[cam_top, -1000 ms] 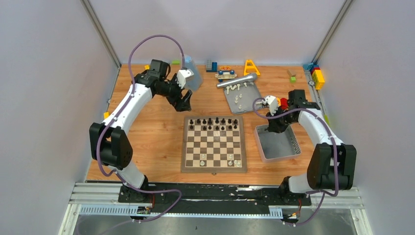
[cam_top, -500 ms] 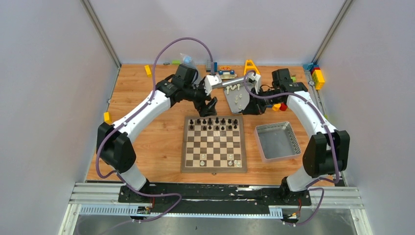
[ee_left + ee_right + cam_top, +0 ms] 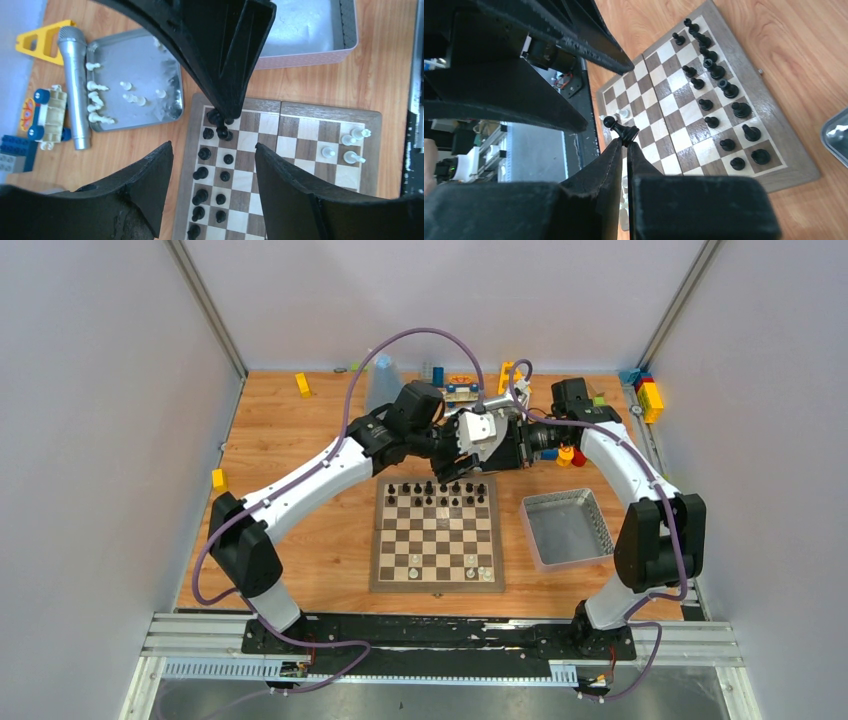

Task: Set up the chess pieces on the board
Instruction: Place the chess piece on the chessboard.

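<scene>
Tightly, right jaws pinch a round-headed black chessman [image 3: 618,128].

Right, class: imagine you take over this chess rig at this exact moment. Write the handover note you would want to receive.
Right gripper: shut on a black pawn, held in the air near the far edge of the board.
Left gripper: open, empty, close beside the right one.
Done: black pieces stand in two rows at the far edge; a few white pieces stand at the near edge.
Left: place the held pawn, then bring the remaining white pieces over from the flat grey tray beyond the board.
</scene>
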Robot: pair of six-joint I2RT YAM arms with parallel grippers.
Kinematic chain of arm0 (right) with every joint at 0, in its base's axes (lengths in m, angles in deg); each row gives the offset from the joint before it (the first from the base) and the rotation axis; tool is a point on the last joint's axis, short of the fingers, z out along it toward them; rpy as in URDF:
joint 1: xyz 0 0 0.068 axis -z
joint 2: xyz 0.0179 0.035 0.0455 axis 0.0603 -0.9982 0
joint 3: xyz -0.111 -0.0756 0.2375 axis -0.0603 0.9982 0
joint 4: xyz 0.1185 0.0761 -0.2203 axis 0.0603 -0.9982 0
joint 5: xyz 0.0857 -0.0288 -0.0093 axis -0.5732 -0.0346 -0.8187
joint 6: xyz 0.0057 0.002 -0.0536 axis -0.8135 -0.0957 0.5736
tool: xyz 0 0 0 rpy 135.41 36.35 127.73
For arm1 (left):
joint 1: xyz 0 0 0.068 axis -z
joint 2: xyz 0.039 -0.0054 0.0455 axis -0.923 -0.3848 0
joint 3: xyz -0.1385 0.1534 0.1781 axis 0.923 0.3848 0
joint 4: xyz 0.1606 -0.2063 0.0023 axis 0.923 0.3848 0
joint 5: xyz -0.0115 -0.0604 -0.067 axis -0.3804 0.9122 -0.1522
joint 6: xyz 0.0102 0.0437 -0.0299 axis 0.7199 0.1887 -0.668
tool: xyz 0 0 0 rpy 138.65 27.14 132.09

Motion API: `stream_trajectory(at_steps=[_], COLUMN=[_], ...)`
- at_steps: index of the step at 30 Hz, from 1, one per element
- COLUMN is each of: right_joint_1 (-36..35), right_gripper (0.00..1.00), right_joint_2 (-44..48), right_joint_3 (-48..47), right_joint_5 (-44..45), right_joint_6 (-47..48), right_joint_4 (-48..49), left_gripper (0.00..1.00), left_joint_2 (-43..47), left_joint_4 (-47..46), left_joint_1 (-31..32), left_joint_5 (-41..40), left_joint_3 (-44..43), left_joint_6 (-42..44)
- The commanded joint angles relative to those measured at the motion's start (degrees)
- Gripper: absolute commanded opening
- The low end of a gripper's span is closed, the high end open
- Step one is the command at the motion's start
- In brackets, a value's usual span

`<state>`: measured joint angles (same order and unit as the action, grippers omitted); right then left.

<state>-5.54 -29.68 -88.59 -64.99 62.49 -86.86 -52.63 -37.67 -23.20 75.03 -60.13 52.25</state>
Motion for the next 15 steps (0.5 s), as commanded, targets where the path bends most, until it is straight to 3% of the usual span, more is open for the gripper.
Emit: stream_trajectory(at_steps=[1,15], right_joint_1=[-0.3,-0.3], right_gripper=[0.0,0.0], right_joint_2=[-0.6,0.7], right_joint_3=[1.3,3.0], right_joint_5=[-5.9,-5.9], right_joint_6=[-4.9,-6.3], right_joint_4=[3.9,4.8], left_gripper=[0.68,0.49], left_joint_2=[-0.9,-2.1], left_joint_4=[-0.7,0.8], left_joint_1=[2.5,6.2], left_joint_5=[-5.0,-10.4], left_joint_3=[-3.1,-3.5], left_joint_6=[4.7,10.0])
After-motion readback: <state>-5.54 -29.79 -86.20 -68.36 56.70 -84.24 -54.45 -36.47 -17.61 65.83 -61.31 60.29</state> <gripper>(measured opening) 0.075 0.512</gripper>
